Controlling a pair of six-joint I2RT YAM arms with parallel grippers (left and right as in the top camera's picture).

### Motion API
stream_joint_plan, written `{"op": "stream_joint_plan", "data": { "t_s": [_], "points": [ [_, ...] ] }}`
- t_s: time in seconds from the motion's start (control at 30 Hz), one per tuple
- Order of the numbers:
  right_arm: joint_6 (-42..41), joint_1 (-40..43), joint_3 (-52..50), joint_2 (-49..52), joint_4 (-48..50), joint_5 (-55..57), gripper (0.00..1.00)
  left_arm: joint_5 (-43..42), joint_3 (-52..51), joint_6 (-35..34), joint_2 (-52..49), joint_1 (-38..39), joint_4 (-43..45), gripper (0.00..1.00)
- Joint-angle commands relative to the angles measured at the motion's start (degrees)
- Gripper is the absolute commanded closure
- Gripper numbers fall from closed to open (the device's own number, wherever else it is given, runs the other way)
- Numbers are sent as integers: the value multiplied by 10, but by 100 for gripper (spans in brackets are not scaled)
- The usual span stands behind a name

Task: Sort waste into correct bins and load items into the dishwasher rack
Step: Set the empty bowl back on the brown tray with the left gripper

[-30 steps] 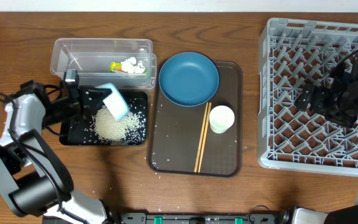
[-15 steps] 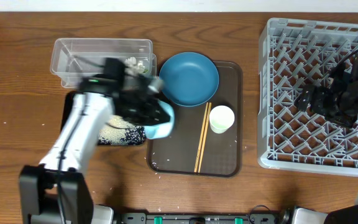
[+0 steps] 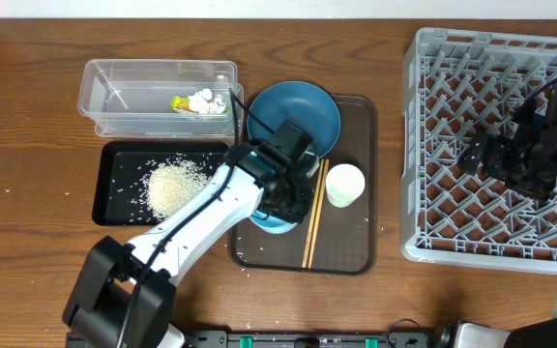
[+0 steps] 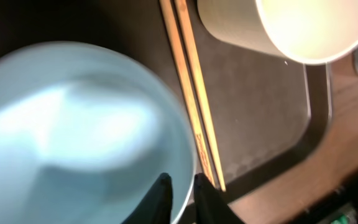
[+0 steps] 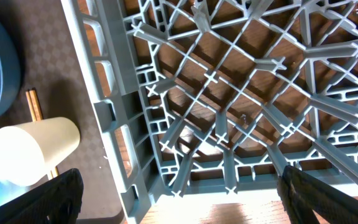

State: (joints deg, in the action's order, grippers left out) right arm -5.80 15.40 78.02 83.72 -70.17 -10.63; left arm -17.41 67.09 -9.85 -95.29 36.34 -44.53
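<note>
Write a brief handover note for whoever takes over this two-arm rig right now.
Left gripper: opening around the rim of the small pale round bowl, over the brown serving tray.
Right gripper: open, empty, above the grey plastic lattice rack.
Done: colourful snack wrapper and white tissue in the clear plastic tub; white rice in the black tray.
To do: bowl, round dark-blue dish, white cup and wooden chopsticks into the rack; no dishes seen there.

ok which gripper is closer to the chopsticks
Left. The left gripper sits right beside the chopsticks on the brown tray, jaws opening around the rim of the bowl. The right gripper hangs over the rack, well away from them.
</note>
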Motion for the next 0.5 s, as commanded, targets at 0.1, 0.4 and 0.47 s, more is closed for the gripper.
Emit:
{"op": "stream_joint_plan", "data": {
  "t_s": [0.1,0.4,0.47],
  "points": [
    [8,-4,-1,-1,-2,1,1,50,26,-16,-1,6,-6,56],
    [8,-4,-1,-1,-2,1,1,50,69,-12,0,6,83,36],
    [7,-4,-1,-1,-2,1,1,50,69,-14,-6,8,110,36]
  ]
}}
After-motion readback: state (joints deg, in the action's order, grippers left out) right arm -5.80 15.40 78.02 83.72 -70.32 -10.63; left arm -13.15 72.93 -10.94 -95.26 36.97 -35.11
